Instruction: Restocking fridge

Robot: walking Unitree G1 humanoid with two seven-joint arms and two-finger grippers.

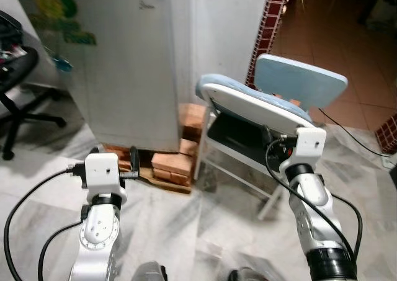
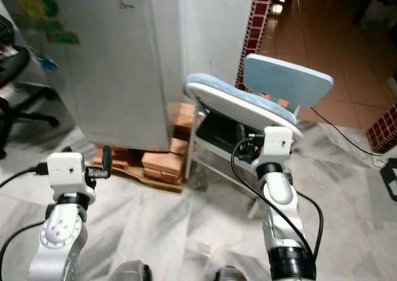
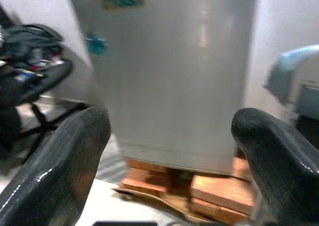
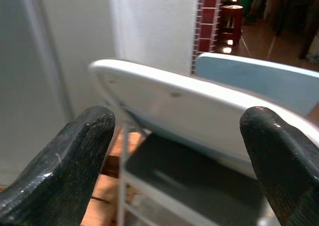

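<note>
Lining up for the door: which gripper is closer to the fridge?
Left. The left gripper hangs open before the fridge, near its brick base. The right gripper, also open, faces the blue chair beside it.

Chair (image 1: 291, 85): pale blue, tilted, right of centre.
Bricks (image 1: 170, 163): stacked on marble floor (image 1: 205, 219).
Office chair (image 1: 18, 101): black, far left.

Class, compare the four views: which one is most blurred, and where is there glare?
Left wrist view: most blurred, fridge and bricks smeared, a pale glare streak on the door. Right wrist view: chair soft, bright spots beyond. Eye views: fairly sharp, evenly lit.
</note>
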